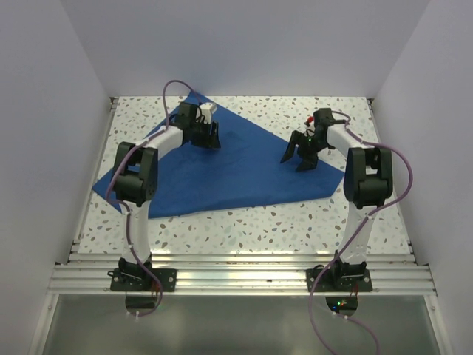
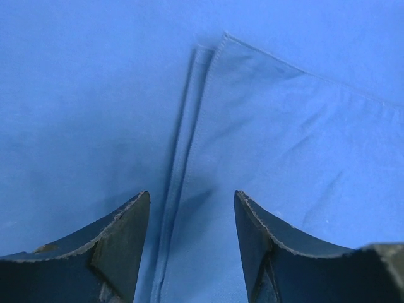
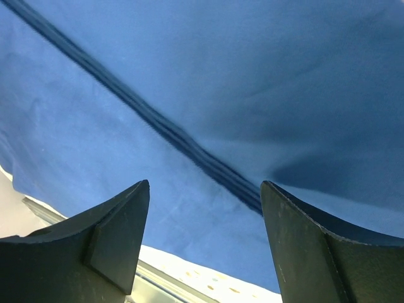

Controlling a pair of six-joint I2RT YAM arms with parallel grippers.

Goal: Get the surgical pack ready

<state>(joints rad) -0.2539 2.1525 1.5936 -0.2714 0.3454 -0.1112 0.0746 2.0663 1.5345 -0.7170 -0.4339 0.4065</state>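
Observation:
A royal-blue cloth drape [image 1: 222,166] of the surgical pack lies folded on the speckled table, one layer over another. My left gripper [image 1: 212,139] hovers over its far left part, open, with nothing between the fingers; the left wrist view shows a folded corner and hem of the drape [image 2: 208,113] ahead of the left gripper [image 2: 192,197]. My right gripper [image 1: 295,160] stands open over the drape's right side. In the right wrist view a dark fold line crosses the drape [image 3: 189,95] above the empty right gripper [image 3: 205,186]. No other pack items show.
White walls close the table in at the back and on both sides. Speckled tabletop [image 1: 281,222] shows in front of the drape, up to the metal rail [image 1: 244,277] that carries both arm bases. The table's edge [image 3: 189,274] appears below the drape in the right wrist view.

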